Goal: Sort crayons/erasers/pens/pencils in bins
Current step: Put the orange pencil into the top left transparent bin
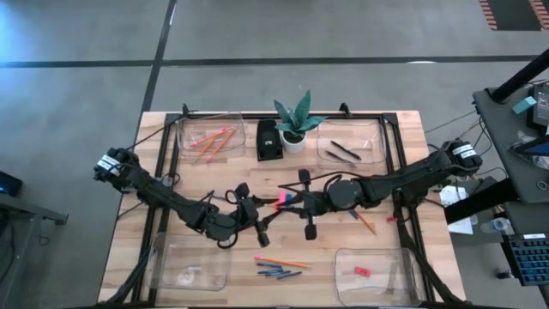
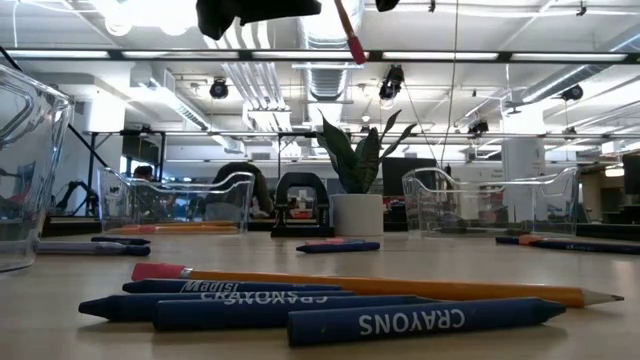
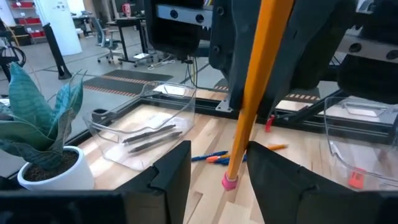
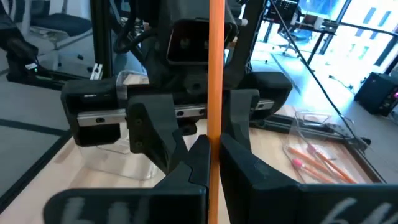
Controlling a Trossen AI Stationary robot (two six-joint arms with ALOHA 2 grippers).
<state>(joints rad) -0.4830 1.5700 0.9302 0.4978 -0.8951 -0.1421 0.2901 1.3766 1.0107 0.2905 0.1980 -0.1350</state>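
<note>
An orange pencil (image 3: 252,93) with a pink eraser end (image 3: 230,182) hangs above the middle of the table, with my right gripper (image 4: 214,162) shut on it. My left gripper (image 3: 221,186) faces it from the table's left side and is open. Its fingers stand on either side of the pencil's eraser end without touching it. In the high view the two grippers (image 1: 268,210) (image 1: 292,204) meet over the table's centre. Several blue crayons (image 1: 279,273) and another pencil (image 1: 283,262) lie on the table near its front edge. My right gripper pinches the pencil's shaft (image 4: 216,124) between its two fingers (image 4: 193,162). The fingers come level from the table's right side and lie across the pencil. The pencil stands steeply, eraser end (image 2: 355,50) down, lifted well clear of the table.
Clear bins stand at the four corners: far left with pencils (image 1: 210,137), far right with pens (image 1: 352,150), near left (image 1: 189,266), and near right (image 1: 373,270) with a red eraser (image 1: 362,271). A potted plant (image 1: 294,129) and a black box (image 1: 268,139) stand at the far middle. A pencil (image 1: 364,221) lies to the right.
</note>
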